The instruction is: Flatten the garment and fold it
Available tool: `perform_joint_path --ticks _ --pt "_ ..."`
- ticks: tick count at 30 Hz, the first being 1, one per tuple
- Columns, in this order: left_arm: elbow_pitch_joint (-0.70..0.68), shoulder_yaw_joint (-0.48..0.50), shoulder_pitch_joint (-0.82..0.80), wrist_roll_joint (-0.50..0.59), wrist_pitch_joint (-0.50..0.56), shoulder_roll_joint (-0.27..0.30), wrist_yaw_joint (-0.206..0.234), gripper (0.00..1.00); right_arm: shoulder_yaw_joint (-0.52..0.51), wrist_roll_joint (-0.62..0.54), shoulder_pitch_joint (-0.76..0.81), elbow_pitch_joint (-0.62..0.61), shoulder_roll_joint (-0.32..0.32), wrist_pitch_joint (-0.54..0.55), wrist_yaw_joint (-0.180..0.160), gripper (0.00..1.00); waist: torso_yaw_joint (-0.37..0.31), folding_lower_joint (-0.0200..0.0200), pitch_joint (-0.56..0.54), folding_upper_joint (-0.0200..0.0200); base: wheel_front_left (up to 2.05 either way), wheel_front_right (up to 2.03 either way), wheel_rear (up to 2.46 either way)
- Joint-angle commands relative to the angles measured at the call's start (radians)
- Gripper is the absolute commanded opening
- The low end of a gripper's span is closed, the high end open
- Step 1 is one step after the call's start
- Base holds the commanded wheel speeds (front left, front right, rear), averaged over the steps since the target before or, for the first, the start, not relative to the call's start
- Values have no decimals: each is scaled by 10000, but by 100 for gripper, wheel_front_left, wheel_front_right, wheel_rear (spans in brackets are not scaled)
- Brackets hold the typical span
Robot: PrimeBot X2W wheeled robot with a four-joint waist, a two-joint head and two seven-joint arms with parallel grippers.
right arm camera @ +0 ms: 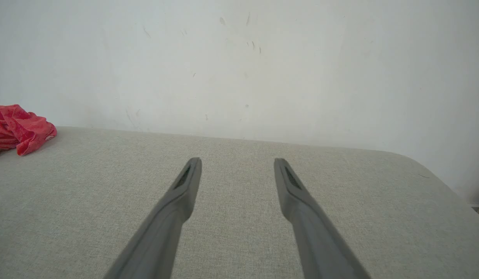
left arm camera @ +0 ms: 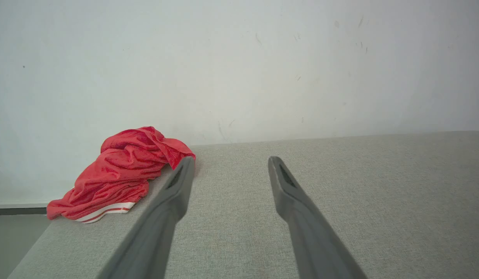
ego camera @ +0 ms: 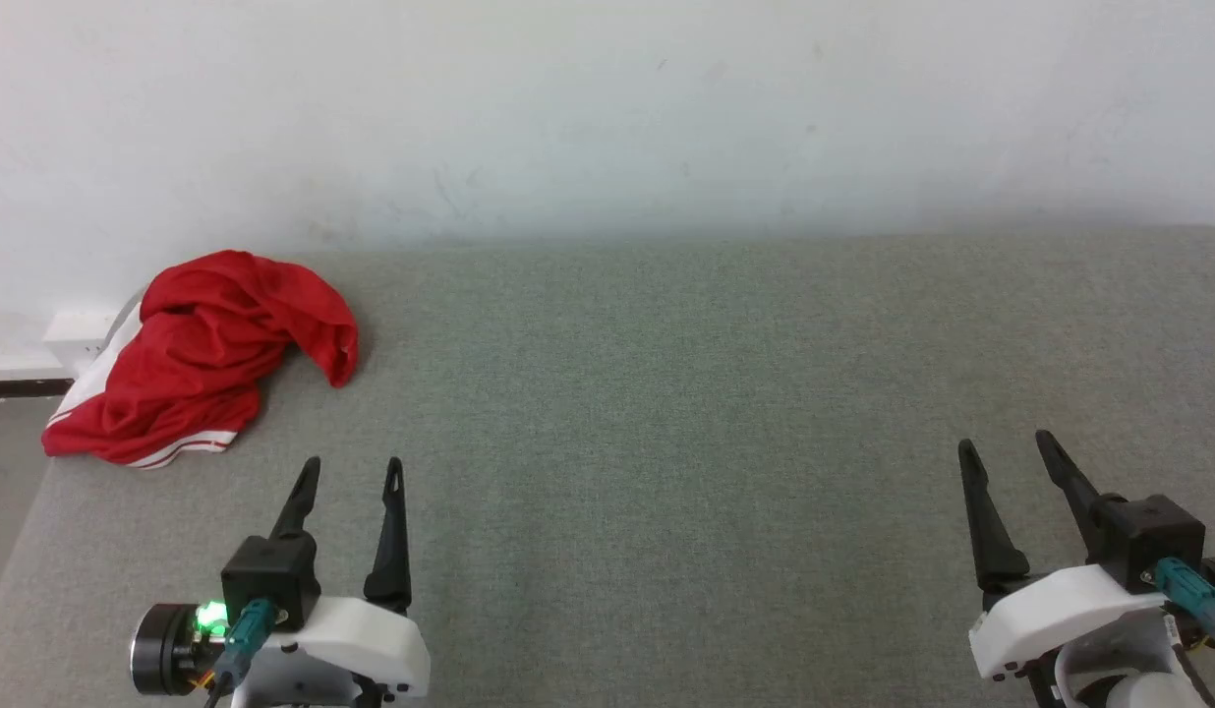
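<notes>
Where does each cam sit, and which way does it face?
Head view: up on the head, looking forward and down over the grey surface to the wall; left gripper and right gripper at the bottom, jaws open.
Left wrist view: low, along its own jaws, toward the wall.
Right wrist view: same, further right.
Shared: all three show the garment, crumpled at the surface's far left.

Shirt [ego camera: 200, 359] on the far left corner of the table [ego camera: 666, 413], wall [ego camera: 607, 118] behind, left gripper [ego camera: 354, 464] near left, just before the shirt, right gripper [ego camera: 1004, 440] near right, well apart from it.
</notes>
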Motion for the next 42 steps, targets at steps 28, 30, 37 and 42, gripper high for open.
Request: perform_joint_path --ticks 28,30,37,42 --pt "-236 321 358 -231 -666 -18 79 100 -173 194 126 366 17 -665 -4 100 1294 -1 11 0 0 0 0" --pt "-243 349 383 -237 -707 -19 80 100 -147 203 119 403 18 -707 -4 100 1411 -1 2 0 0 0 0" --pt "-237 452 407 -286 -853 -21 50 100 -64 274 125 546 20 -853 -4 100 1845 -1 -51 0 0 0 0" --pt "-263 483 471 -313 -958 -22 59 100 -98 303 159 634 21 -958 -5 100 2191 -1 -106 0 0 0 0"
